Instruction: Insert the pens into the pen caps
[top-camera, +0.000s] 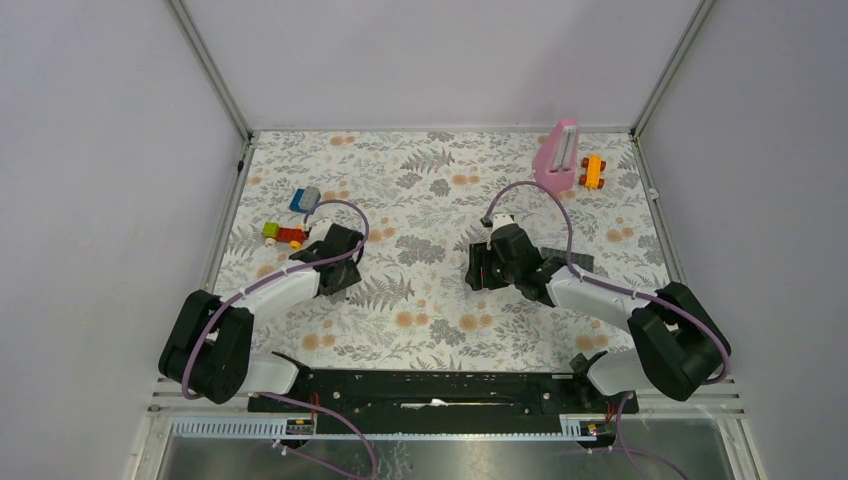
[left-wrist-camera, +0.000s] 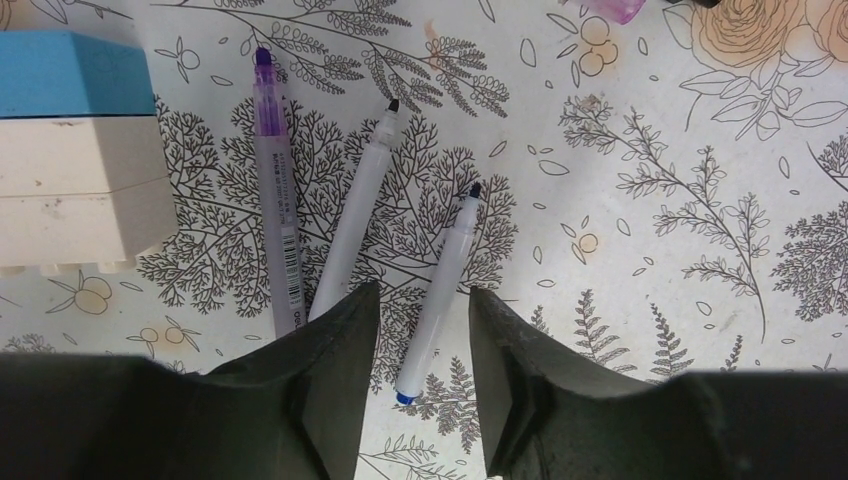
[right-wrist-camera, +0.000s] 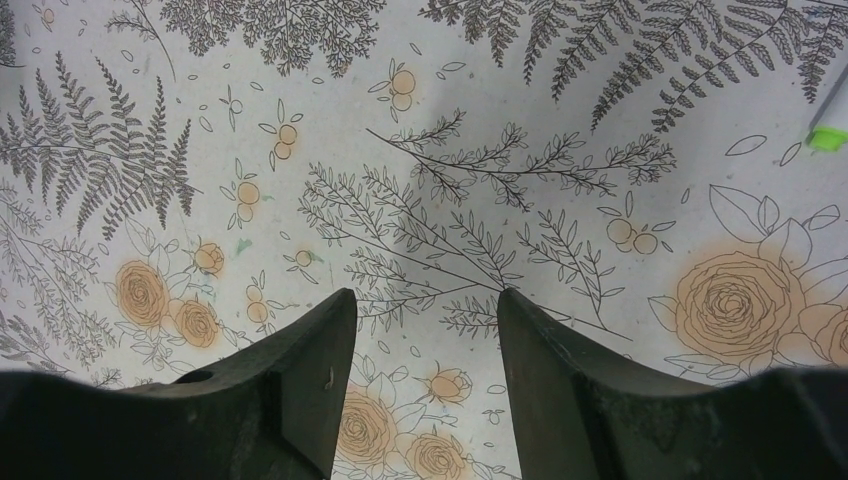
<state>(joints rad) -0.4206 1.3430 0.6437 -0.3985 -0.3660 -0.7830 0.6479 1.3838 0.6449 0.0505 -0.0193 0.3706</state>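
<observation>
Three thin white pens lie side by side on the floral cloth in the left wrist view: a purple-tipped pen, a black-tipped pen and a blue-tipped pen. My left gripper is open and low over the cloth. The blue-tipped pen's rear end lies between the jaws with a gap on each side. In the top view the left gripper covers the pens. My right gripper is open above bare cloth with nothing between its fingers. A small bright green piece, possibly a pen cap, is cut off by the right edge.
A blue-and-white block sits just left of the pens. Coloured toy bricks and a blue-grey block lie beyond the left arm. A pink object and an orange toy stand at the far right corner.
</observation>
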